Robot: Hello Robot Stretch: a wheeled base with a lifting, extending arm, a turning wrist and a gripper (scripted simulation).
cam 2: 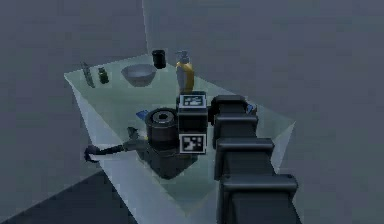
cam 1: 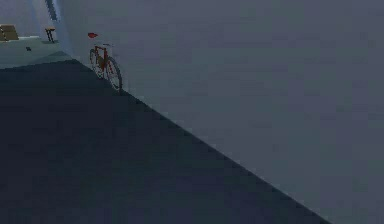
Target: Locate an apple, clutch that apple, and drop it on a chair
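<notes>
My arm [cam 2: 245, 165] rises from the arm side view's bottom edge over a pale green table [cam 2: 250, 125]. Two white marker squares [cam 2: 191, 120] stand at its far end. Left of them is the gripper's dark body, and its thin fingers reach left to the gripper's far end [cam 2: 95, 153] near the table's front edge. I cannot tell whether it holds anything. On the tabletop farther out stand a white bowl [cam 2: 138, 74], a yellow bottle [cam 2: 184, 73], a dark cup [cam 2: 159, 57] and two small dark bottles [cam 2: 95, 74]. A small bluish thing [cam 2: 144, 116] lies by the gripper's body.
In the forward view a red bicycle [cam 1: 105, 65] leans against a long grey wall [cam 1: 260, 80] that runs along the right. Dark floor [cam 1: 90, 150] stretches ahead. At the far upper left a lighter area holds a box-like thing [cam 1: 9, 33] and a small stool [cam 1: 50, 35].
</notes>
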